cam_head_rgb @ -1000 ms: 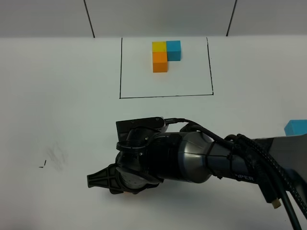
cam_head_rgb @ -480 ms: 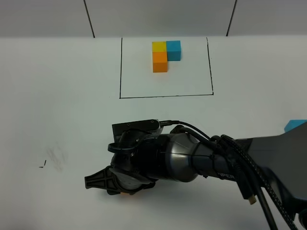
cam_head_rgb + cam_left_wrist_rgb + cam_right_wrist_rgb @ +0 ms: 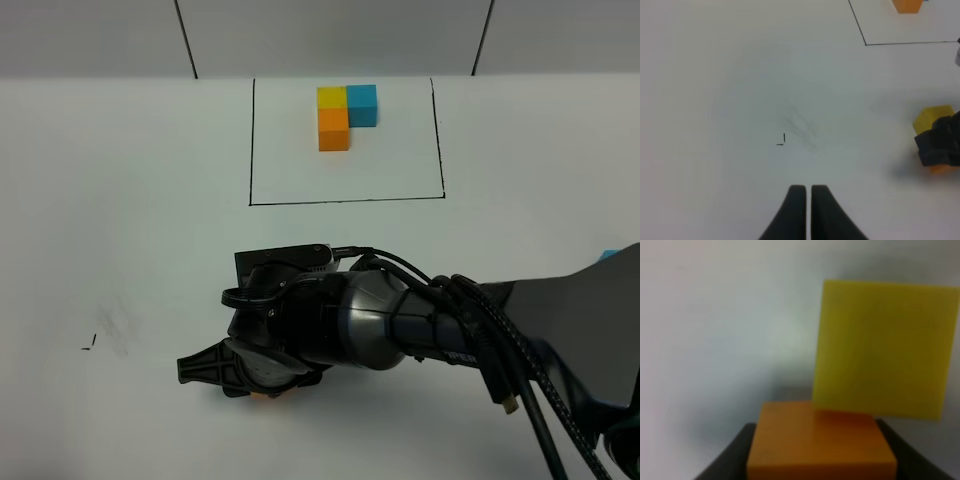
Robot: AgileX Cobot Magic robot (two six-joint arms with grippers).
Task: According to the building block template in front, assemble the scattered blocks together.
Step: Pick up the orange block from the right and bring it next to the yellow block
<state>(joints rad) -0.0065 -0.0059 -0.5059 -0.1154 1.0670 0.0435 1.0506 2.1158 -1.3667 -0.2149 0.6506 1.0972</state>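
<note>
**Loose cubes and reference L, bench stock at one moment**

Item 1, orange cube (image 3: 822, 445): sits low over the near middle of the bench (image 3: 130, 200), clamped between the two dark fingers of the right end effector (image 3: 240, 376). From the high camera only a sliver of orange shows under the wrist.

Item 2, yellow cube (image 3: 882, 347): lies on the bench just beyond the orange cube, offset to one side. Its near edge meets the orange cube's far edge in the right wrist view; true contact cannot be told.

Item 3, light blue cube (image 3: 612, 255): sits at the right edge of the bench, well apart from the other two and mostly hidden behind the right arm.

Item 4, template (image 3: 345, 115): a small L of three joined cubes. Yellow is at the far corner, blue is beside it to the right, and orange is in front of the yellow. It stands at the far middle of the bench, inside the far part of a black outline (image 3: 345, 201).

Item 5, left end effector (image 3: 804, 210): fingers pressed together with nothing between them, hanging over bare bench on the left side. Two small dark marks (image 3: 782, 140) and a faint grey smudge lie ahead of it.
</note>
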